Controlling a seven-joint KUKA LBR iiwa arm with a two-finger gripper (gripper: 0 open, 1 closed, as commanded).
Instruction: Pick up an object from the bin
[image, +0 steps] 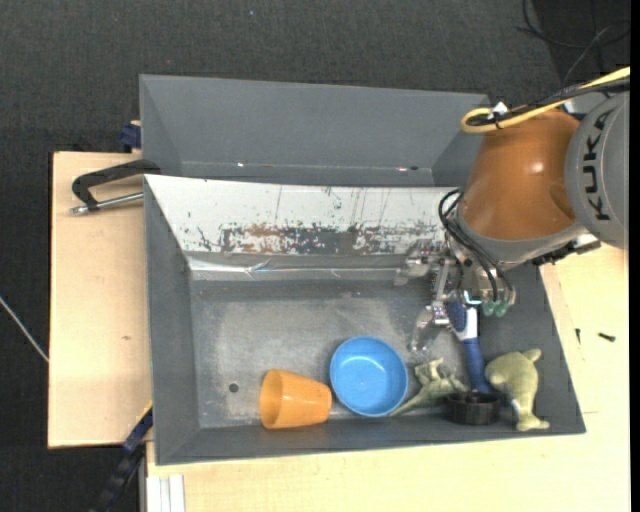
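jaws at 4 o'clock of bin (168, 330), grip state unreadable | blue stick (470, 352) just beside, long axis 11-to-5 o'clock

Loose things we see in a row

We see an orange cup (295, 398) lying on its side, just beside an upright blue bowl (368, 375). To the bowl's right we find a small olive-green toy figure (437, 380), a black ring-shaped thing (473, 408) and, touching it, a larger olive-green toy animal (520, 385).
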